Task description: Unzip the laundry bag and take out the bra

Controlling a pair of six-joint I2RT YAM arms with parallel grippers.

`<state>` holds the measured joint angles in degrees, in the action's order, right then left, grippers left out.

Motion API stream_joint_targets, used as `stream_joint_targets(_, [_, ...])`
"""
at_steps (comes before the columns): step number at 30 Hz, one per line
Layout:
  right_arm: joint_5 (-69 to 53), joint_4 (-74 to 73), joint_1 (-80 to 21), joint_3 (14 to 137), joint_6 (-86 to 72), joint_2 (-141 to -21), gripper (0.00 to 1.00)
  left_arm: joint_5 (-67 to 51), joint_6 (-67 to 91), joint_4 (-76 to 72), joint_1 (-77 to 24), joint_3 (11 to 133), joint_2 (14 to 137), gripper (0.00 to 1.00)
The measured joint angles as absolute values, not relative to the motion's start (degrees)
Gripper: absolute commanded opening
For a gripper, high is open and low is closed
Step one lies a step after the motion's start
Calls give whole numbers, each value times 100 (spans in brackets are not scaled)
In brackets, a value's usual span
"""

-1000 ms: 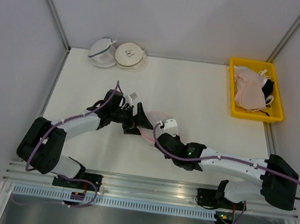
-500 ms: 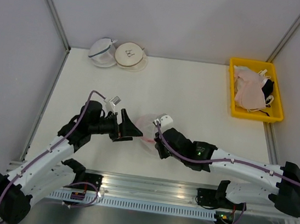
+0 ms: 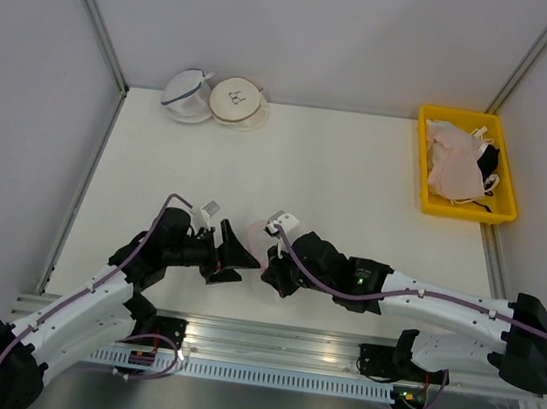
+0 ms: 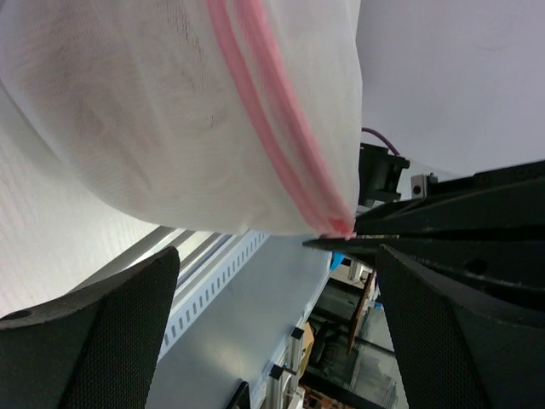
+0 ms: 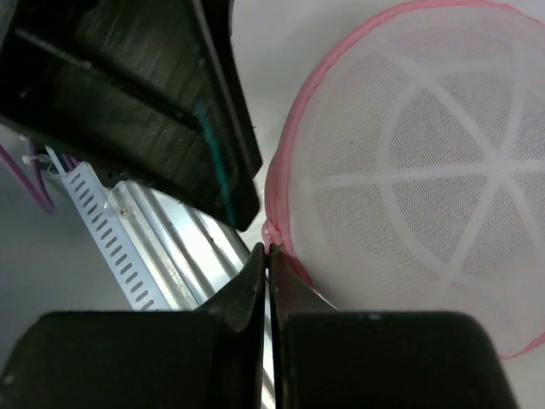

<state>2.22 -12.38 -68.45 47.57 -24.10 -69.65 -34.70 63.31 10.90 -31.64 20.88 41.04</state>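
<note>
Pink-rimmed white mesh: the laundry bag (image 5: 426,187) sits between the two grippers, just on the table side of the front rail (image 3: 276,338). From above the grippers hide nearly all of it and only a sliver of pink shows. Can't tell if it rests on the table or hangs off the pinch. Right gripper (image 5: 267,256) is clamped fully closed on a small pink nub at the bag's rim. I read that as the zipper pull, but it's too small to be sure. Left gripper (image 3: 236,258) is spread wide on the bag's other side and holds nothing; its fingers (image 4: 94,341) straddle the bag's lower edge with no contact that I can see. The double pink line along the rim looks closed over the visible stretch, so my read is unzip step, pull in grip, zip not yet run. The bra isn't identifiable; there's only a faint darker patch through the mesh in the left wrist view. Next move needs the left to close on rim or mesh near the pull as an anchor. The right then drags the pull round the curved rim, not straight, or the soft bag just follows. Further out from the bag: dark-trimmed pouch (image 3: 189,96) and beige-rimmed pouch (image 3: 239,102) well beyond it and a little to its left, yellow bin (image 3: 459,209) of pale pink and black-and-white garments well apart to its far right. Writing: none readable. The beige-rimmed pouch carries a small printed drawing, no legible text.
</note>
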Motion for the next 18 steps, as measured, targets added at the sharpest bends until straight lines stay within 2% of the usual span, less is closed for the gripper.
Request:
stream_joint_targets(10, [84, -1243, -7089, 4755, -2373, -6987, 0, -3044, 6661, 408, -3164, 2344, 5035, 99])
stream_joint_targets(13, [82, -1243, -7105, 4753, -2370, -6987, 0, -3009, 6733, 237, -3164, 2342, 5356, 91])
stream_joint_targets(14, [82, -1243, -7109, 4751, -2370, -6987, 0, -3004, 6757, 163, -3164, 2333, 5419, 84])
stream_joint_targets(16, [86, -1249, -7109, 4751, -2368, -6987, 1, -3000, 6790, 12, -3164, 2309, 5496, 78])
stream_joint_targets(18, [104, -1269, -7109, 4751, -2368, -6987, 0, -3002, 6814, -115, -3164, 2290, 5548, 64])
